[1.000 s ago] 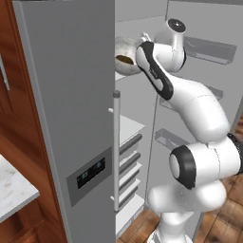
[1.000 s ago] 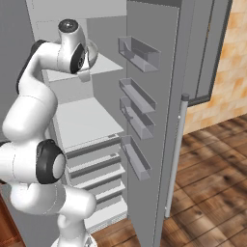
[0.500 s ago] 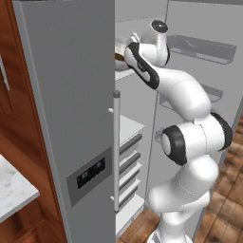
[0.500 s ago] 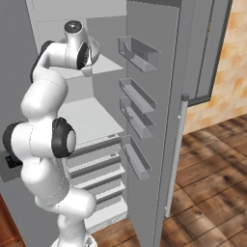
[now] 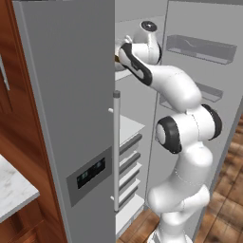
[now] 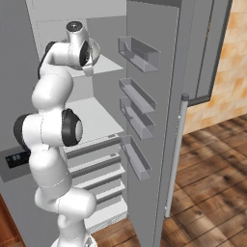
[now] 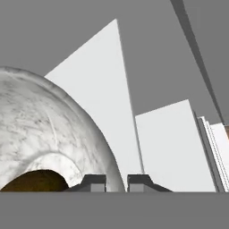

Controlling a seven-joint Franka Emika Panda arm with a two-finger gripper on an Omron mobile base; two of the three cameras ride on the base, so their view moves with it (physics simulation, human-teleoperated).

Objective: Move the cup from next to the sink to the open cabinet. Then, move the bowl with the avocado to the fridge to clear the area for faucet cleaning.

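We're on step two: the gripper (image 7: 116,181) is clenched on the rim of the marbled bowl (image 7: 49,129), avocado (image 7: 36,180) inside, up inside the open fridge (image 5: 71,95). Next I'd guess: lower it onto the white shelf (image 7: 174,147) ahead and let go.

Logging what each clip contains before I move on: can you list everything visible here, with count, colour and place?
fridge: one, grey, right door open, dark dispenser panel on the left door, white shelves and drawers inside.
door bins: four, clear grey, stacked on the inside of the right door.
bowl: one, white-grey marbled, up by the top shelf, rim between the end effector's fingers.
avocado: one, dark brown-green, inside the bowl.
cabinet: one, reddish-brown wood, left of the fridge.
counter: one, white marbled, lower left.
floor: brown wood planks.
wall: tan tiles, far right.
arm: one, white with dark joints, reaching into the fridge.
end effector: one, dark fingers, shut on the bowl.
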